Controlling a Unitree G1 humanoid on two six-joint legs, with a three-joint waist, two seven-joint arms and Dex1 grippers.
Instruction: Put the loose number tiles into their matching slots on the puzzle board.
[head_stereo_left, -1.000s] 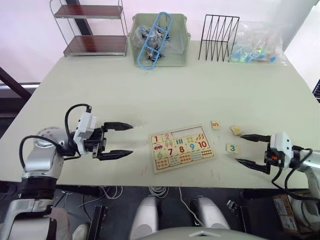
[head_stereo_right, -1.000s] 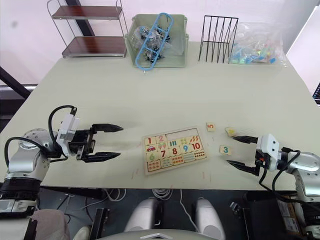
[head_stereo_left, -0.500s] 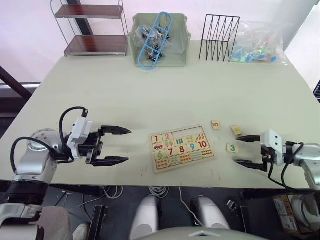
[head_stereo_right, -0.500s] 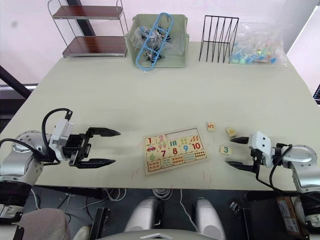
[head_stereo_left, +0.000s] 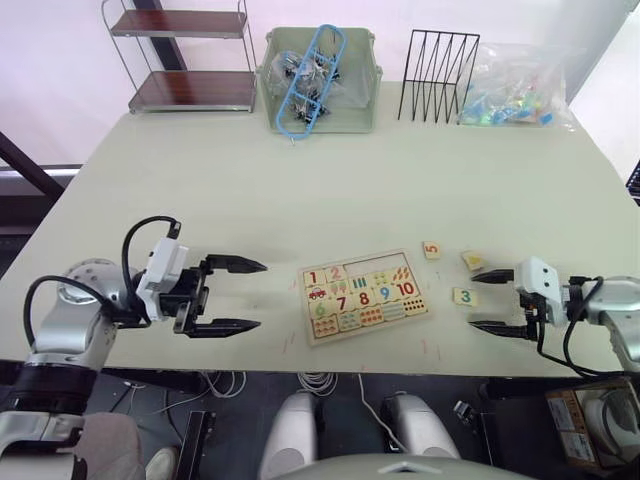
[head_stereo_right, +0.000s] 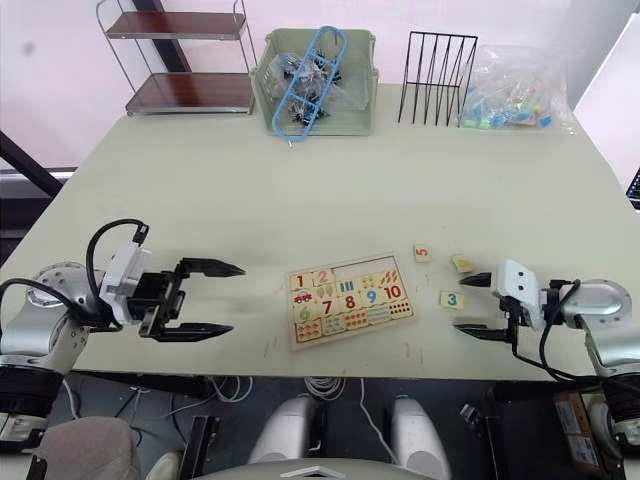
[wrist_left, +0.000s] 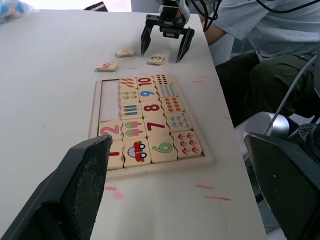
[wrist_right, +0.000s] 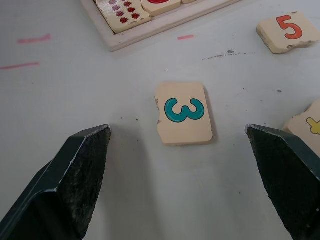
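Number tiles lie loose on the pale table (head_stereo_left: 300, 180), to the right of the puzzle board (head_stereo_left: 365, 295): the teal 3 tile (wrist_right: 184, 113) nearest the front edge, the orange 5 tile (head_stereo_left: 431, 249) behind it, and a tile with a yellow mark (head_stereo_left: 472, 261) just right of the 5. Tiles 1 (wrist_left: 115, 151) and 2 (wrist_left: 109, 130) already sit in the board's top row, beside an empty stretch of slots (wrist_left: 106, 97). The right gripper (head_stereo_left: 497, 300) hovers just right of the 3 tile, fingers spread wide, holding nothing. The left gripper (head_stereo_left: 240, 295) is well apart to the board's left, also wide and empty. Along the table's far edge stand a green bin (head_stereo_left: 320, 80), a black wire rack (head_stereo_left: 437, 75), a clear bag (head_stereo_left: 515, 85) and a small shelf (head_stereo_left: 185, 55).
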